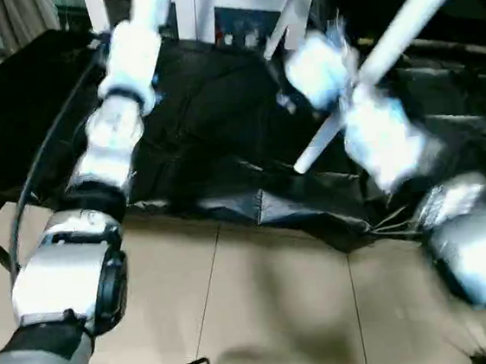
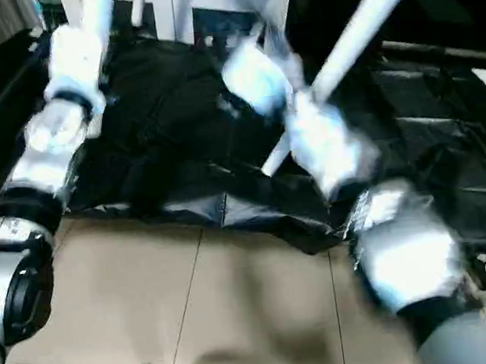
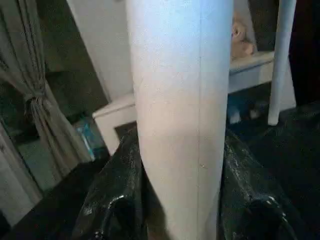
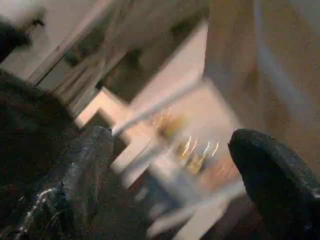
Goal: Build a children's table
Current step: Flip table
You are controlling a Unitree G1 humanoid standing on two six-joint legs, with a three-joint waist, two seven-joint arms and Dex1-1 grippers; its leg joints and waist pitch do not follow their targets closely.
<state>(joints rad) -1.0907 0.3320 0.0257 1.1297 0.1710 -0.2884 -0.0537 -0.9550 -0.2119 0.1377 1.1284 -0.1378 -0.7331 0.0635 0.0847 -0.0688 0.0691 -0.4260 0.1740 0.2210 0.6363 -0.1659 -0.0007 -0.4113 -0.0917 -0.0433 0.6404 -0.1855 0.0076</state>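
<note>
The left tool (image 3: 175, 210) is clenched on a white table leg (image 3: 180, 100): in the left wrist view its two black fingers (image 3: 117, 200) press against either side of the tube, which rises straight up between them. In the head views that leg (image 1: 155, 4) stands up out of the left arm at the upper left. A second white leg (image 1: 386, 50) slants across the right side of the scene, from upper right down toward the middle, crossing behind the right arm, above the black sheet (image 1: 218, 106) that covers the worktop. The right tool (image 4: 170, 165) is released, its fingers (image 4: 275, 175) spread wide with nothing between them. Beyond the sheet stands white furniture (image 3: 115, 115), with a grey curtain (image 3: 35, 100) beside it. Beige floor tiles (image 1: 264, 301) lie below the sheet's edge.
</note>
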